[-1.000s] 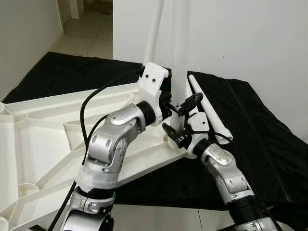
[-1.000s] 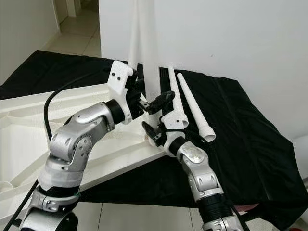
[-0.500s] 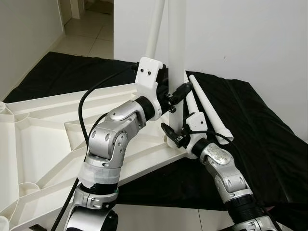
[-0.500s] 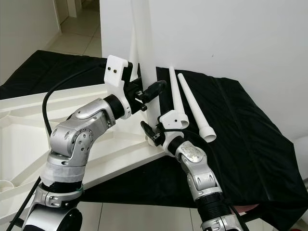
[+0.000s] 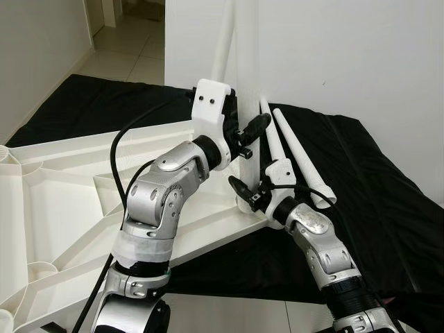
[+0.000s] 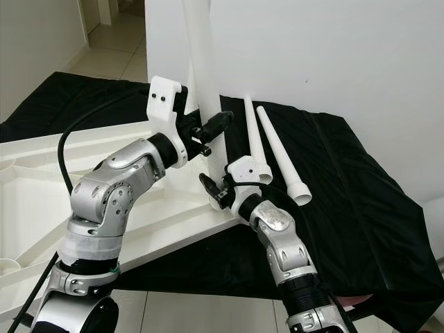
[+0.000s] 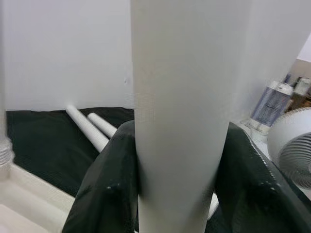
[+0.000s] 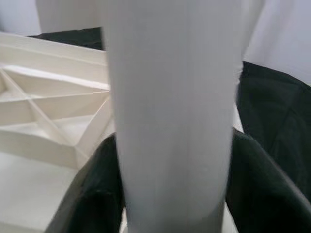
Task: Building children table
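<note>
Here, both claws — left claw (image 5: 244,136), right claw (image 5: 244,194) — clamp the upright leg (image 6: 201,62) over black cloth (image 5: 374,201).

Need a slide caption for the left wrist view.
Left tool clamped around the upright white table leg, two spare legs on black cloth behind.

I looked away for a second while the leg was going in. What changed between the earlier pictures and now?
The left gripper still grips the upright leg above the right gripper, which stays clamped near the leg's base at the tabletop's corner. The leg is still nearly vertical. The two spare legs on the black cloth and the upside-down tabletop lie as before.
</note>
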